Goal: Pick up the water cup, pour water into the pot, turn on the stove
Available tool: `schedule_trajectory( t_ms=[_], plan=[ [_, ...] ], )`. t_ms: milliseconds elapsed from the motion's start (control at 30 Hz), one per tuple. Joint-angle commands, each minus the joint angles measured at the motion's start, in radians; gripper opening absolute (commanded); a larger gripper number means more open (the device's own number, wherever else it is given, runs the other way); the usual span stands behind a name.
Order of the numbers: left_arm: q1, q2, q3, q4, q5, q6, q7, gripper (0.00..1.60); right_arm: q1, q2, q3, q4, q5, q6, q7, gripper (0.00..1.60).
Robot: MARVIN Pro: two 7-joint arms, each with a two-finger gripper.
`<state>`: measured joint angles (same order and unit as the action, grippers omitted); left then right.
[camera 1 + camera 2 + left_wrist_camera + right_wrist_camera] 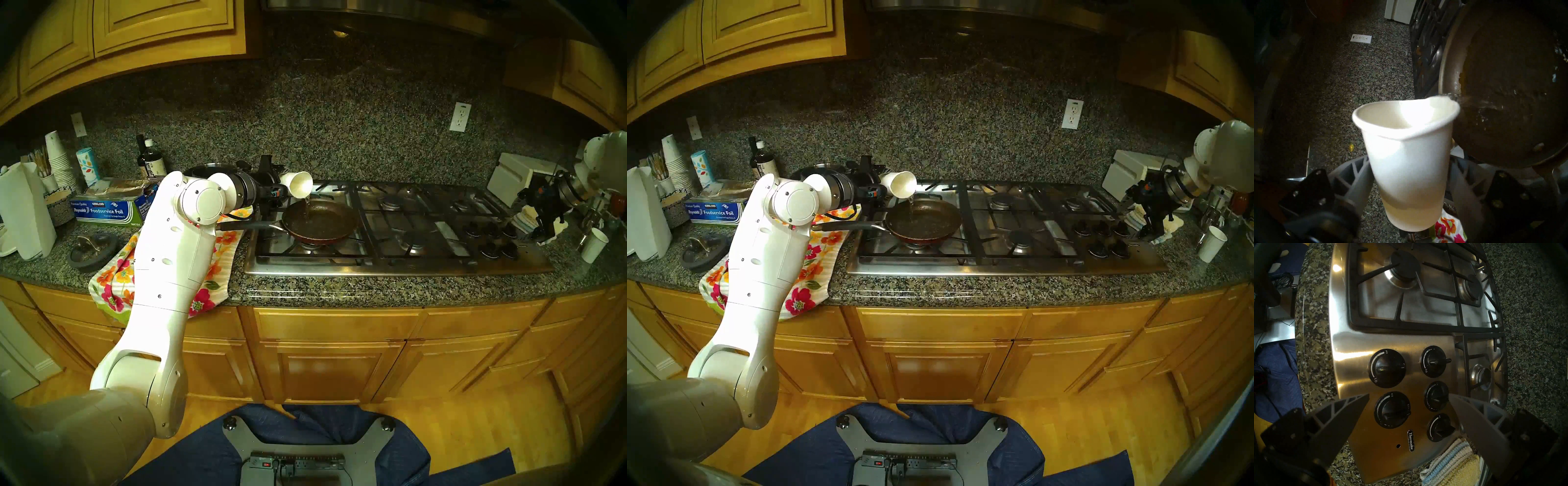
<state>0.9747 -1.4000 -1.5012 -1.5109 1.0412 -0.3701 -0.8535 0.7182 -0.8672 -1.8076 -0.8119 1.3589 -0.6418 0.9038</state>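
Observation:
My left gripper is shut on the white water cup, which is tipped over on its side above the pot. A thin stream of water runs from the cup's rim into the pot, a red frying pan with a dark inside on the stove's front left burner. The wrist view shows grey fingers on both sides of the cup. My right gripper hangs open just above the stove's right end, beside the black knobs, touching none.
A floral towel lies under the pan handle. A foil box, stacked cups, a blue tumbler and bottles stand at the left. Another white cup and a striped cloth sit right of the stove.

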Motion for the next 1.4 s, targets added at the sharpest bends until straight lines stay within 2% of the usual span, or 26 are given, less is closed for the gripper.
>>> schedule_trajectory(
  t_ms=[0,667,1367],
  plan=[
    [-0.029,0.002,-0.001,-0.049,0.018,-0.027,0.062,0.97,0.028,-0.006,-0.001,0.021,-0.001,-0.002,-0.001,1.6],
    [-0.001,0.0,0.001,-0.045,0.107,-0.097,0.161,0.97,0.028,-0.006,-0.002,0.021,-0.001,-0.002,-0.001,1.6],
    [0.017,0.009,0.028,-0.015,0.26,-0.152,0.334,0.97,0.028,-0.006,-0.002,0.021,0.0,-0.002,-0.001,1.6]
  ],
)
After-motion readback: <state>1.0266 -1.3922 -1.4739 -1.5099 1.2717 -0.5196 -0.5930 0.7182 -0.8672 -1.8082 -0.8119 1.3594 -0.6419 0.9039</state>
